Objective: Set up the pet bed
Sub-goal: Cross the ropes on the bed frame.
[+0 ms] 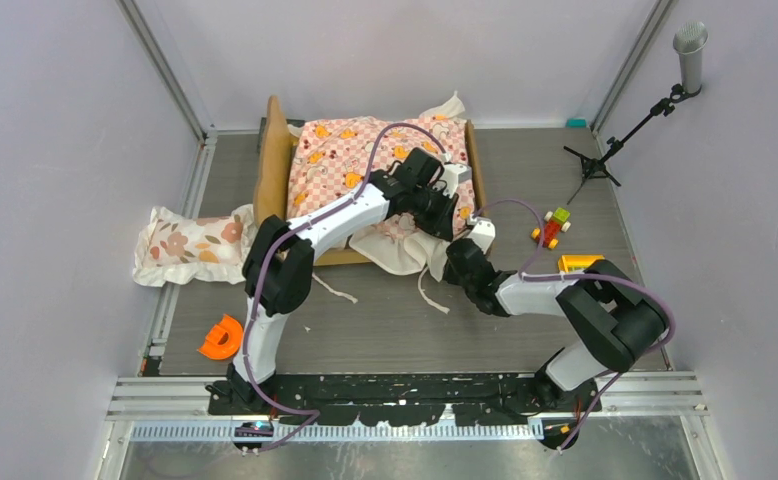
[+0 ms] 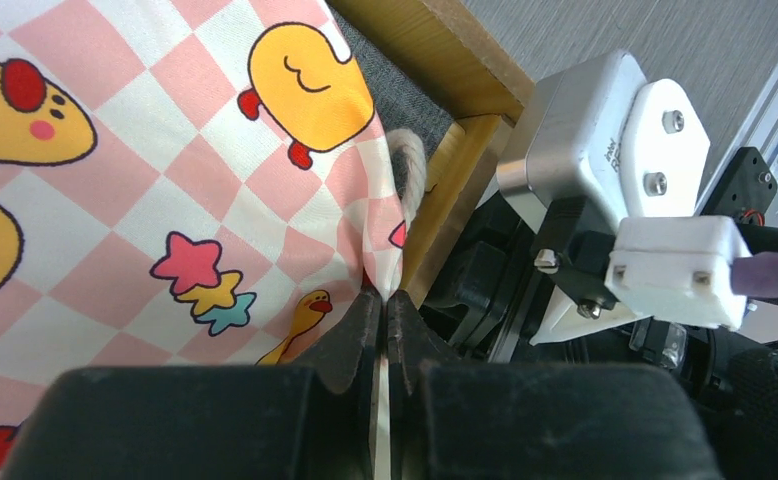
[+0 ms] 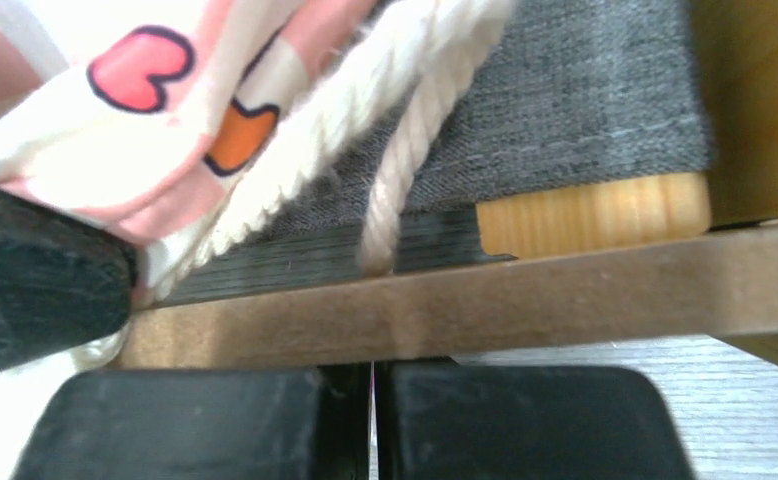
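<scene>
The pet bed [image 1: 273, 165] stands at the back middle of the table, a tan wooden frame with its headboard on the left. A pink-checkered sheet [image 1: 360, 150] covers most of its grey mattress [image 3: 585, 100]. My left gripper [image 2: 385, 296] is at the bed's near right corner, shut on a pinched fold of the sheet [image 2: 165, 180] beside the wooden frame [image 2: 435, 40]. My right gripper [image 3: 373, 366] is shut just below the bed's brown side rail [image 3: 525, 290], which hides its tips. White cotton ties [image 3: 405, 150] hang over the mattress edge.
A floral pillow [image 1: 190, 245] lies left of the bed. An orange piece [image 1: 222, 338] sits near the left arm's base. A small toy car [image 1: 553, 228] and a yellow block [image 1: 577, 263] lie to the right. A microphone stand [image 1: 655, 105] stands at the back right.
</scene>
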`<state>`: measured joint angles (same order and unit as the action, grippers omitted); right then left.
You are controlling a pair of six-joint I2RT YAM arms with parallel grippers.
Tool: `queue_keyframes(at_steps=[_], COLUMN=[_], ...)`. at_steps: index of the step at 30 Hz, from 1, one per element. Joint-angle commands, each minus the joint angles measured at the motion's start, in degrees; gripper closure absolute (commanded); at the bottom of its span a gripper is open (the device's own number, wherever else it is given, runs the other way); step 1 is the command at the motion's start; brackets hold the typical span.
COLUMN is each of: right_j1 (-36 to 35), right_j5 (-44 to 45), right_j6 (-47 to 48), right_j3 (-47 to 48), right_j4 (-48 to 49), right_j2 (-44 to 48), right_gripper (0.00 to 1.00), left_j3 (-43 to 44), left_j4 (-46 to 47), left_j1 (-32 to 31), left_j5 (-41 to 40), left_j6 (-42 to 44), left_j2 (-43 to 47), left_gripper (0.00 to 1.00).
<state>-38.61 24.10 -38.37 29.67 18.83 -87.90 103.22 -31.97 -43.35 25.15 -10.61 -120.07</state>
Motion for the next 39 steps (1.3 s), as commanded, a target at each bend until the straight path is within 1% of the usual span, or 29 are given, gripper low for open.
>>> queue_keyframes(at_steps=[1,3,6,9,12,15,18,22,27,28,29,30,32,34,35,36,37,38,39], right_j1=[0.0,-0.1,-0.2,-0.2,-0.2,-0.2,-0.2,-0.2,-0.2,-0.1,-0.1,-0.2,-0.2,-0.2,-0.3,-0.3,-0.7,-0.9,-1.1], right_j5=[2.9,3.1,3.2,3.2,2.2,1.2,0.7,1.1,7.2,8.1,8.6,9.0,8.2,6.6,6.1,4.7,2.6,1.0,-0.5], right_j6=[-2.3,-3.5,-7.7,-12.4,-16.3,-20.2,-23.6,-26.5,-28.4,-28.2,-27.9,-27.5,-24.1,-19.3,-17.6,-15.7,-13.8,-12.7,-12.3], right_j3=[-0.5,-0.3,-1.0,0.0,2.0,4.0,5.2,5.0,6.0,6.3,6.7,7.0,7.1,7.0,6.9,6.5,5.6,5.3,5.1], right_j4=[-7.6,-14.2,-23.6,-33.4,-43.3,-51.3,-57.0,-61.5,-67.5,-68.1,-68.3,-68.4,-67.1,-65.4,-64.5,-62.8,-60.2,-57.9,-55.6], right_j2=[2.6,6.0,11.8,16.1,18.6,19.0,19.1,21.3,23.7,24.0,24.3,25.0,27.1,30.1,31.9,33.9,35.9,37.4,38.2], right_gripper=[0.99,0.99,0.99,0.99,0.99,0.99,0.99,0.99,0.98,0.91,0.81,0.73,0.65,0.58,0.49,0.34,0.27,0.24,0.23], left_j3=[-1.1,-2.2,-4.0,-3.9,-4.0,-4.1,-3.6,-2.7,-2.5,-2.5,-2.6,-2.7,-3.6,-6.4,-8.2,-10.2,-12.0,-13.9,-15.5], left_j4=[-3.4,-2.4,-0.7,-0.8,-0.9,-0.4,0.2,-0.5,-0.8,-0.9,-1.0,-1.4,-2.1,-1.4,-0.7,-0.1,0.4,0.5,0.4], left_j1=[0.3,0.3,0.3,0.3,0.3,0.3,0.3,0.3,0.2,0.2,0.2,0.2,0.3,0.3,0.3,0.5,0.9,1.5,2.5], left_j5=[-1.0,-0.9,-0.5,0.2,0.9,1.8,2.6,3.5,4.4,4.6,4.4,3.9,1.5,-3.5,-6.9,-9.9,-12.4,-14.1,-15.2], left_j6=[0.2,-0.3,-1.2,-1.6,-2.2,-3.1,-3.6,-3.8,-4.1,-4.2,-4.3,-4.5,-5.0,-6.1,-6.9,-8.2,-8.7,-9.9,-11.6], left_j2=[1.9,3.0,4.6,4.8,5.5,6.7,7.8,8.6,9.9,10.2,10.5,11.1,12.9,16.2,18.3,20.5,23.3,25.6,27.7], left_gripper=[0.94,0.89,0.84,0.79,0.73,0.69,0.61,0.57,0.55,0.55,0.55,0.55,0.55,0.53,0.51,0.49,0.47,0.45,0.44])
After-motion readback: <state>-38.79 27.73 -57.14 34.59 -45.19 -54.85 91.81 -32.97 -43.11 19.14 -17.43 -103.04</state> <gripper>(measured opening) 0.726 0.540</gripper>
